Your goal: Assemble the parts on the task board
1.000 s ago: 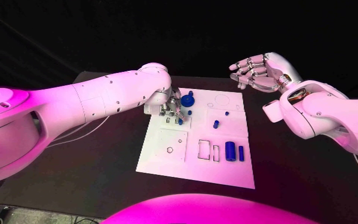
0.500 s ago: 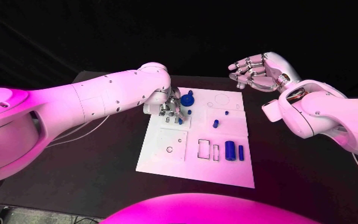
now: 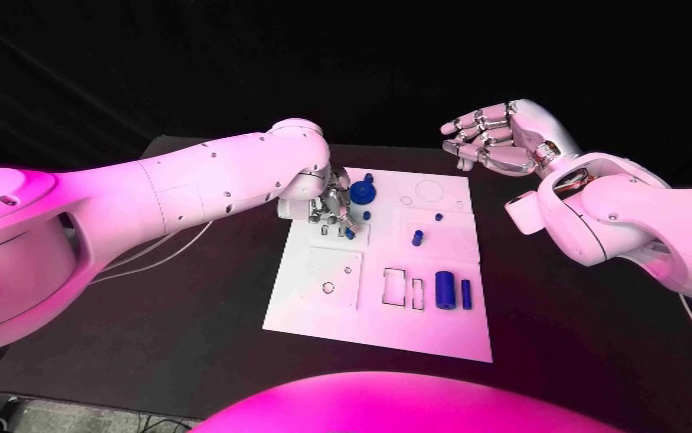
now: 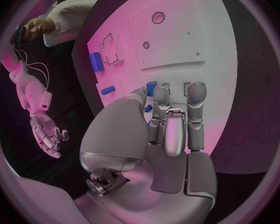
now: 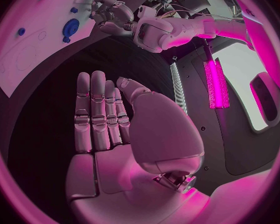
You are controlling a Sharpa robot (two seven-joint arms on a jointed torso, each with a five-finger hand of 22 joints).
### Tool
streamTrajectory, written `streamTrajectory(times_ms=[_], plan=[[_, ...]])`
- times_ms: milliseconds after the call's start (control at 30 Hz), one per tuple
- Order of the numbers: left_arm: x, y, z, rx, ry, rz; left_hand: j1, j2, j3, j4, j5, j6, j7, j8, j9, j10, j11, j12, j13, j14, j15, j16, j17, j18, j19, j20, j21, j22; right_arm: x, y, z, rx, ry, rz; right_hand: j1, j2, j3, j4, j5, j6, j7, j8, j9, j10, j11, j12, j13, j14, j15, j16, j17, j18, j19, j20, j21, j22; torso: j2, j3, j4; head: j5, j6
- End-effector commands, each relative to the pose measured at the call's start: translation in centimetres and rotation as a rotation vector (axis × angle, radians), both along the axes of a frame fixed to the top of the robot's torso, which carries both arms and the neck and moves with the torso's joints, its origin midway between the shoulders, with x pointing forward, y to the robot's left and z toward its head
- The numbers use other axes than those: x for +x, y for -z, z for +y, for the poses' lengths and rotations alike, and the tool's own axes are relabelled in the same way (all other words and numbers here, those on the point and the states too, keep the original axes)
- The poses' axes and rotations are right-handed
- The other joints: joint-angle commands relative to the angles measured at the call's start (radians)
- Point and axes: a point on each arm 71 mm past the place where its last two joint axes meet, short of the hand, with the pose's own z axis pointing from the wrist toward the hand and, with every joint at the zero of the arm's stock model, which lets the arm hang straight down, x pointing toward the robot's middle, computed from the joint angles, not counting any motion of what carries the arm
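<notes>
Head view: the left hand [image 3: 329, 208] reaches down onto the task board [image 3: 387, 313] on the counter [image 3: 188, 303]; whether its fingers pinch a part is hidden. Left wrist view: fingers [image 4: 196, 97] close together, small blue part [image 4: 151, 88] at their tips. Right wrist view: right hand [image 5: 115, 134] empty, fingers side by side.

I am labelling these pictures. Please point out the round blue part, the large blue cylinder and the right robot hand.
round blue part [image 3: 362, 193]: head view, on its disc.
large blue cylinder [image 3: 446, 290]: head view, middle of its side.
right robot hand [image 3: 495, 140]: head view, on its palm.
</notes>
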Motion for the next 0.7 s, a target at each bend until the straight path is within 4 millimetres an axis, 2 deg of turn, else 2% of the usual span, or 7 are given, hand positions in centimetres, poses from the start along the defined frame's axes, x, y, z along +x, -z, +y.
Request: streamTrajectory(times_ms=[33,267,400,567,667,700], plan=[[-0.15,0.1,-0.2,-0.007,0.019,0.024,0.008,-0.006,0.016,-0.001,0.003,-0.006,-0.004,0.001,0.002,-0.003,-0.002,-0.003,0.0,0.038,-0.006,0.005,0.054,-0.007,-0.007,0.0,0.005,0.002,-0.04,0.07,0.13,0.0,-0.013,0.007,0.004,0.009,0.0,-0.005,0.006,0.002,0.008,0.006,0.0,0.008,0.0,-0.005,-0.002,0.01,0.0,-0.005,0.002,0.003,0.002,0.0,-0.005,0.002,0.0,-0.0003,0.0003,0.001,-0.001],[-0.18,0.13,-0.23,-0.003,0.024,0.03,0.011,-0.023,0.06,-0.004,0.003,-0.007,-0.002,-0.003,0.002,-0.001,-0.001,-0.005,-0.001,0.039,-0.005,0.006,0.056,-0.007,-0.007,0.0,0.006,0.004,-0.04,0.08,0.12,0.001,-0.013,0.008,0.004,0.01,0.0,-0.006,0.009,0.002,0.008,0.006,0.0,0.008,0.0,-0.005,-0.003,0.01,0.0,-0.006,0.002,0.003,0.002,0.0,-0.005,0.002,0.0,0.0,0.0006,0.001,-0.002],[-0.18,0.13,-0.32,-0.005,0.024,0.029,0.025,-0.038,0.112,-0.015,0.005,-0.007,-0.002,-0.006,0.001,-0.001,-0.001,-0.01,-0.004,0.04,-0.006,0.007,0.059,-0.007,-0.007,0.0,0.008,0.007,-0.05,0.08,0.13,0.001,-0.013,0.008,0.004,0.01,0.0,-0.006,0.009,0.002,0.008,0.006,0.0,0.008,0.0,-0.005,-0.003,0.01,0.0,-0.006,0.002,0.003,0.002,0.0,-0.005,0.002,0.001,0.0001,0.001,0.001,-0.002],[-0.13,0.12,-0.4,-0.016,0.016,0.026,0.042,-0.064,0.215,-0.048,0.006,-0.005,0.001,-0.008,0.003,0.004,-0.001,-0.015,-0.005,0.042,-0.007,0.011,0.066,-0.008,-0.003,-0.001,0.015,0.017,-0.05,0.09,0.11,0.002,-0.012,0.009,0.003,0.01,0.0,-0.006,0.011,0.002,0.008,0.006,0.0,0.009,0.0,-0.005,-0.004,0.011,0.0,-0.007,0.002,0.003,0.002,0.001,-0.005,0.003,0.001,0.0006,0.0011,0.0,-0.003],[-0.06,0.12,-0.41,-0.028,0.003,0.021,0.043,-0.087,0.307,-0.084,0.006,0.0,0.008,-0.011,0.005,0.012,0.003,-0.017,-0.003,0.045,-0.005,0.015,0.075,-0.01,0.002,-0.001,0.025,0.03,-0.05,0.1,0.11,0.003,-0.012,0.009,0.003,0.01,0.0,-0.006,0.011,0.002,0.008,0.006,0.0,0.009,0.0,-0.005,-0.004,0.011,0.0,-0.007,0.002,0.003,0.002,0.001,-0.005,0.003,0.001,0.0007,0.0012,0.001,-0.003],[-0.04,0.11,-0.4,-0.034,-0.002,0.018,0.03,-0.104,0.364,-0.103,0.003,0.008,0.015,-0.011,0.007,0.022,0.003,-0.013,0.002,0.049,-0.004,0.019,0.083,-0.011,0.007,-0.002,0.033,0.039,-0.05,0.1,0.11,0.003,-0.011,0.01,0.003,0.01,0.0,-0.006,0.011,0.002,0.008,0.006,0.0,0.009,0.0,-0.005,-0.004,0.011,0.0,-0.007,0.002,0.003,0.002,0.001,-0.005,0.003,0.0,0.0007,0.0011,0.001,-0.003]])
